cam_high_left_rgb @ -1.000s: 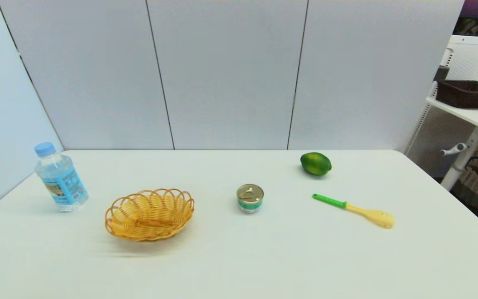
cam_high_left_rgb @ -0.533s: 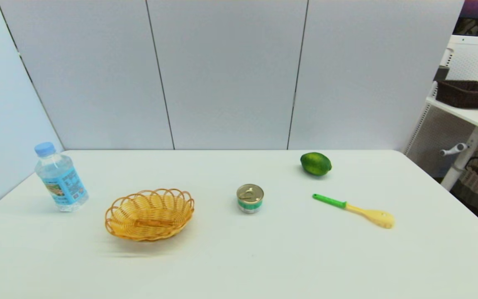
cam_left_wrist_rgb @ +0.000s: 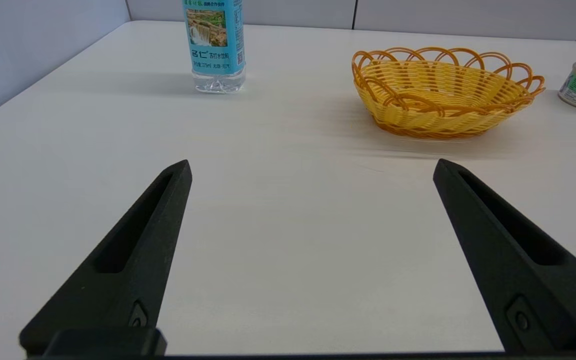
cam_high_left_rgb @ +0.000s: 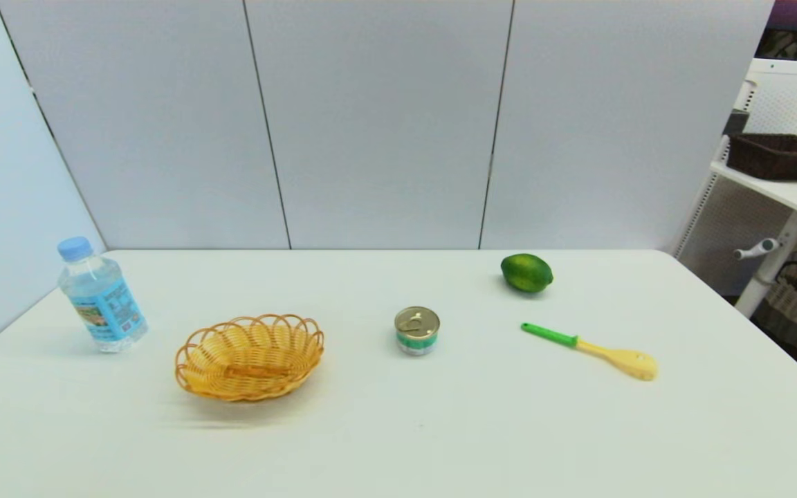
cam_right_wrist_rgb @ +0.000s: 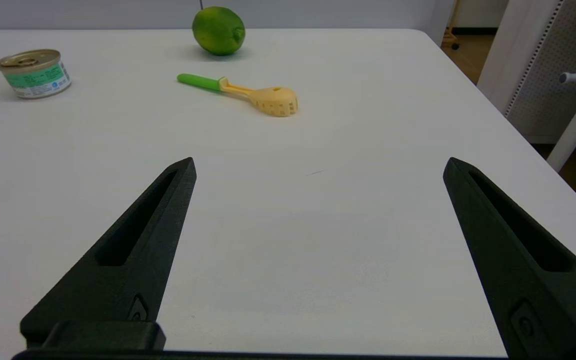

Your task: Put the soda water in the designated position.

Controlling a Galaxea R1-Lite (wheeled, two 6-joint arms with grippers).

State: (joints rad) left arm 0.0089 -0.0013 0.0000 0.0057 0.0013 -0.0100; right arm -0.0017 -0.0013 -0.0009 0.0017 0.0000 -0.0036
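**Soda water upright at the table's left side, both grippers spread and idle**

Soda water [cam_high_left_rgb: 102, 296] is a small clear plastic bottle with a light-blue screw cap and a blue printed label that carries a little landscape picture and lines of print too small to read with certainty. It stands on its base with the cap on top, so its long axis runs vertically; in the head view it seems to lean slightly, which may be only the lens. It sits on the white table [cam_high_left_rgb: 398, 443] toward the robot's left, near the left wall panel, apart from everything else.

Just to its right, nearer the robot, lies a woven yellow basket [cam_high_left_rgb: 250, 356] with a looped rim, not touching the bottle. Farther right stands a short tin can [cam_high_left_rgb: 416, 330] with a gold lid and green band. Beyond that are a green lime [cam_high_left_rgb: 526, 272] and a spoon [cam_high_left_rgb: 591, 351] with a green handle and pale yellow bowl, lying flat.

Neither arm appears in the head view. The left gripper [cam_left_wrist_rgb: 310, 170] hovers low over bare table on the near side, fingers spread wide and holding nothing, the bottle well ahead of it. The right gripper [cam_right_wrist_rgb: 318, 167] is likewise released and empty, facing the can, spoon and lime.
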